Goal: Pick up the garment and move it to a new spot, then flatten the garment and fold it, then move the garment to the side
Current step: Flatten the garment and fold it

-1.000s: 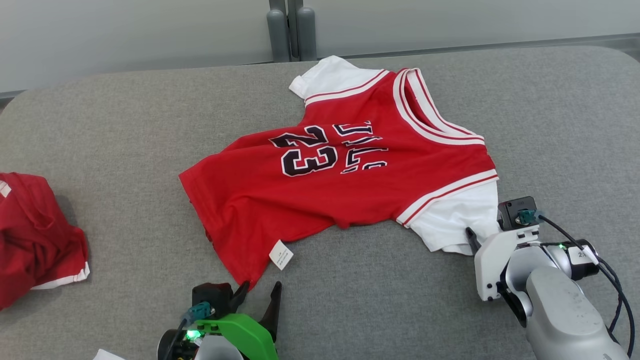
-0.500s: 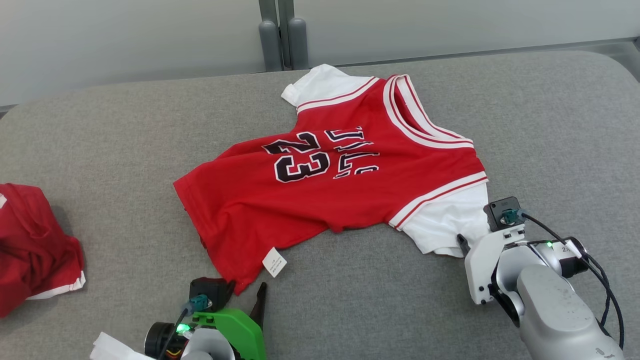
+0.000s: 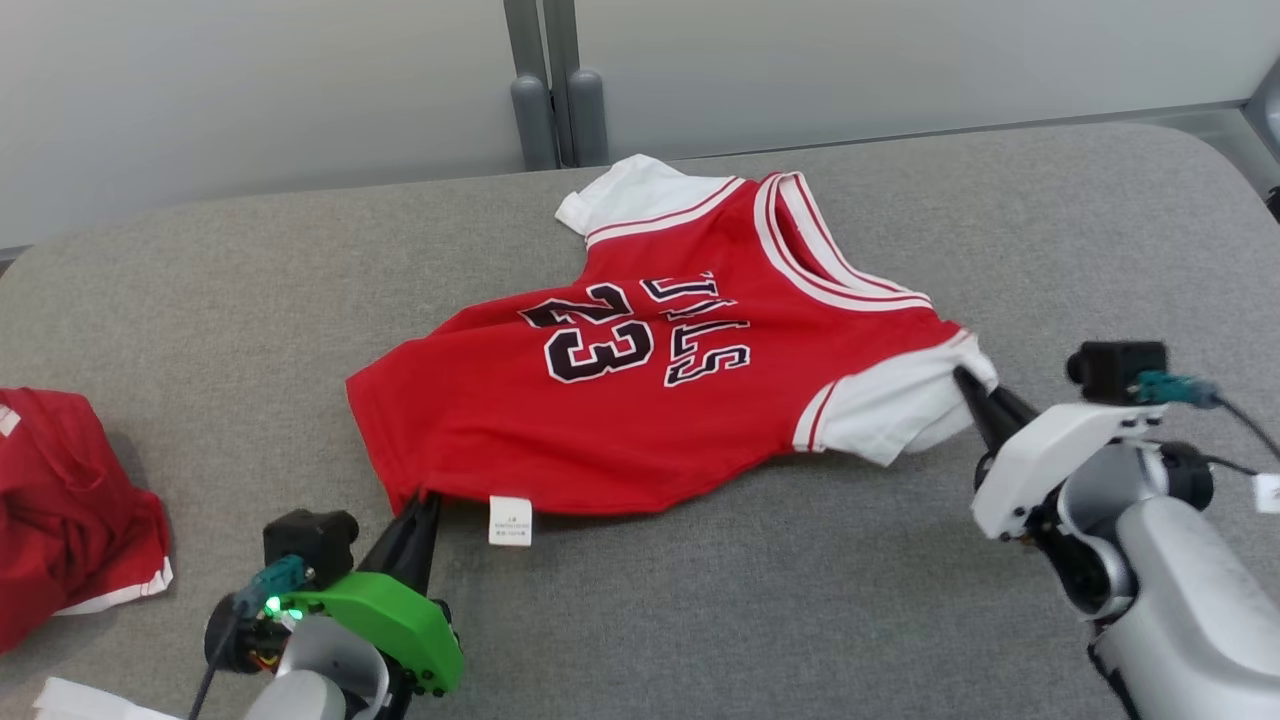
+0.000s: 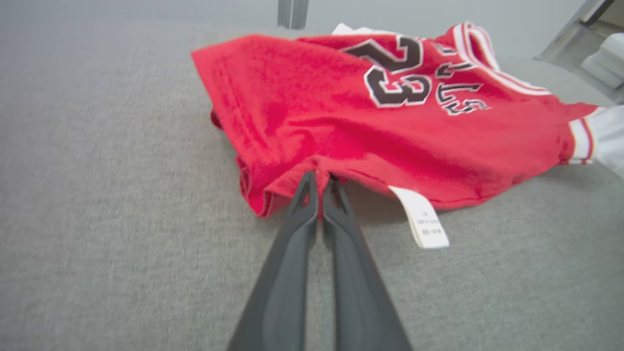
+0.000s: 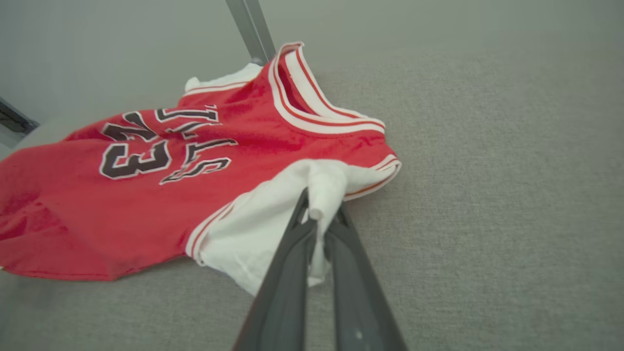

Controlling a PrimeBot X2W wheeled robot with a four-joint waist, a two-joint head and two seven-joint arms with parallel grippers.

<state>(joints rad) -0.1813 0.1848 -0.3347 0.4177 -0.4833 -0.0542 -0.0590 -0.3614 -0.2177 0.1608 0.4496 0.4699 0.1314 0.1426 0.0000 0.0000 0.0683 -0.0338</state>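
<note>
A red jersey with white sleeves, a white-striped collar and a black "23" lies spread on the grey table. My left gripper is shut on the jersey's red bottom hem, and the near edge is lifted off the table beside a white care tag. My right gripper is shut on the near white sleeve, which is bunched up between the fingers. The far sleeve lies flat near the table's back edge.
A second red garment lies crumpled at the table's left edge. A grey post stands behind the table against a pale wall. Something white shows at the lower left corner.
Both grippers have closed on the jersey: the left on the bottom hem, the right on the near sleeve. The near edge has lifted and pulled taut. The camera has shifted a little.
</note>
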